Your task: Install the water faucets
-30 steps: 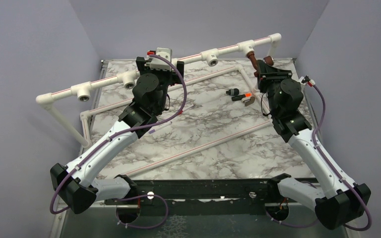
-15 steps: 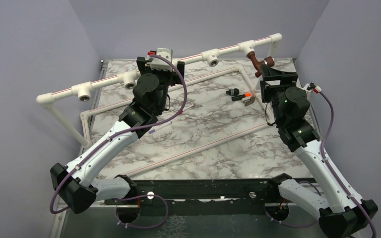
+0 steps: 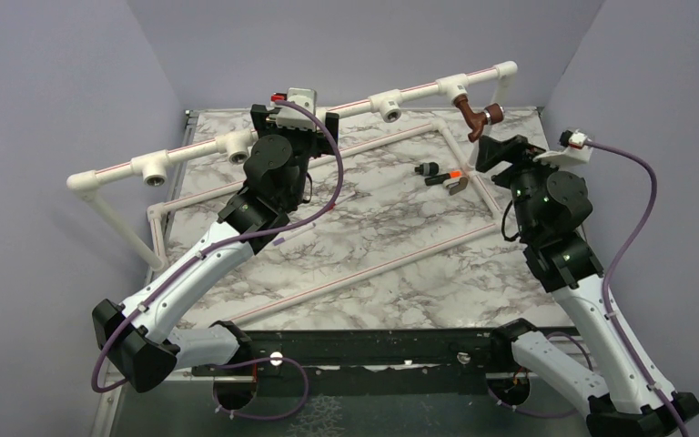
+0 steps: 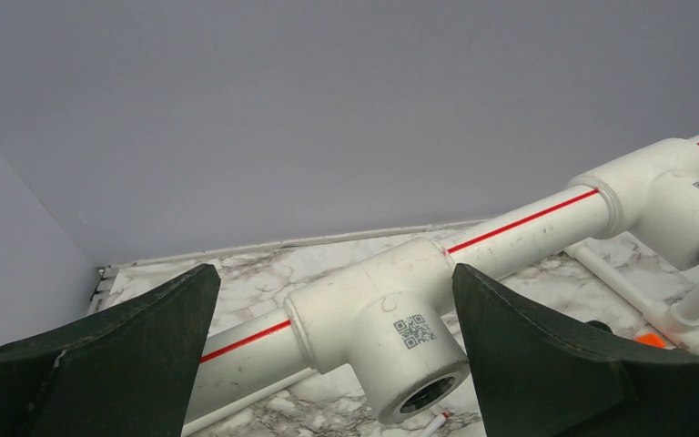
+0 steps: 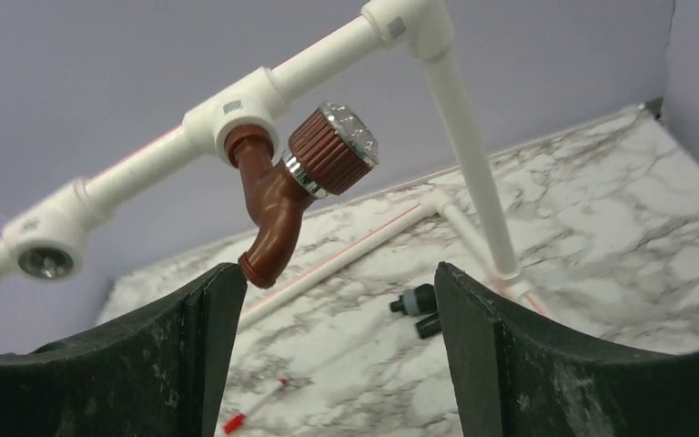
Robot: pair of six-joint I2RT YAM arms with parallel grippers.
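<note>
A reddish-brown water faucet hangs from the rightmost white tee of the raised pipe, spout pointing down and silvery-capped knob to the right. In the right wrist view the faucet sits above and just beyond the left jaw, with nothing gripping it. My right gripper is open and empty, a little nearer than the faucet and below it. My left gripper is wide open, its jaws straddling another white tee without touching it; that tee's threaded hole is empty.
The pipe carries more empty tees. Small black parts and a metal clip lie on the marble table beside the thin white pipe frame. Purple walls close in on three sides.
My right gripper has opened, let go of the faucet and drawn back to the right and nearer. The faucet stays on the tee. The left arm has not moved.
</note>
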